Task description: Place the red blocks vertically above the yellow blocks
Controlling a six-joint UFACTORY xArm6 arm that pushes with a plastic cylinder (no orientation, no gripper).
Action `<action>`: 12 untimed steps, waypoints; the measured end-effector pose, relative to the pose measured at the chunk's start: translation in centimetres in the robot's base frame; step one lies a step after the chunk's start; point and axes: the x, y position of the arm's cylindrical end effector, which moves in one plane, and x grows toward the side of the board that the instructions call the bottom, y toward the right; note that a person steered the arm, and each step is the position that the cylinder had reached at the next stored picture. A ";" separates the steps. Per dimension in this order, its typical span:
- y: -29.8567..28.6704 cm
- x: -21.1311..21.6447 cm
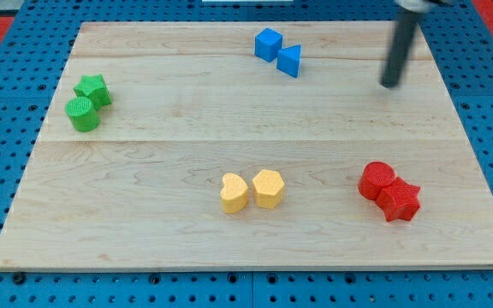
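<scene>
Two red blocks sit touching at the view's lower right: a round one [375,180] and a star-shaped one [399,200]. Two yellow blocks sit side by side at the bottom middle: a heart-shaped one [234,192] and a hexagonal one [268,188]. My tip [389,85] is at the upper right of the board, well above the red blocks and touching no block.
A blue cube [268,44] and a blue triangular block [289,61] sit at the top middle. A green star [93,88] and a green cylinder [82,114] sit at the left. The wooden board [144,214] lies on a blue pegboard surface.
</scene>
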 end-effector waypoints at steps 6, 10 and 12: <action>-9.1 9.8; -5.6 14.8; -14.6 6.3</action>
